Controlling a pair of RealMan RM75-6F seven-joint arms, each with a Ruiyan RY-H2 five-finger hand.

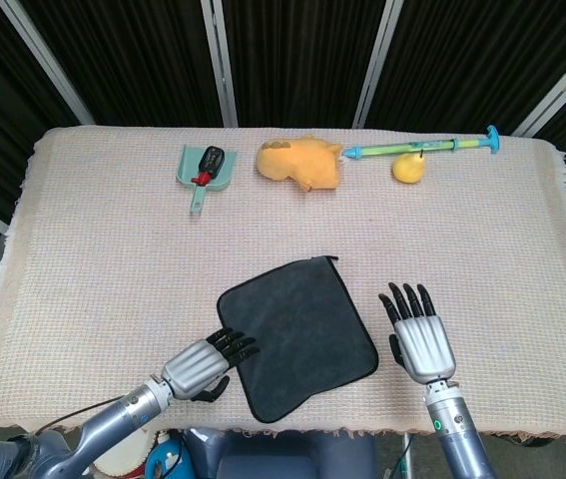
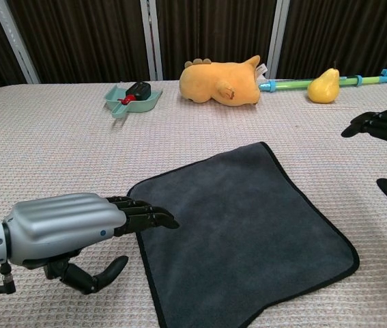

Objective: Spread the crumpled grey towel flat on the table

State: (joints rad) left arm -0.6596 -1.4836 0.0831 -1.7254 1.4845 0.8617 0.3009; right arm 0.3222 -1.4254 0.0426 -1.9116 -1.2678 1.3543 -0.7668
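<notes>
Towel (image 1: 296, 337), grey, lies flat near the table's (image 1: 103, 259) front edge. Left hand (image 1: 203, 364) sits at its left edge, fingers apart, fingertips seemingly over the border, holding nothing. Right hand (image 1: 419, 334) rests just right of it, fingers spread, empty.

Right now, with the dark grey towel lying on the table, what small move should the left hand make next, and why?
Probably draw the left hand back off the dark grey microfibre towel. The towel looks flat and square, no folds visible, and only the fingertips overlap its left edge. The right hand is beside the towel, apart from it.
</notes>
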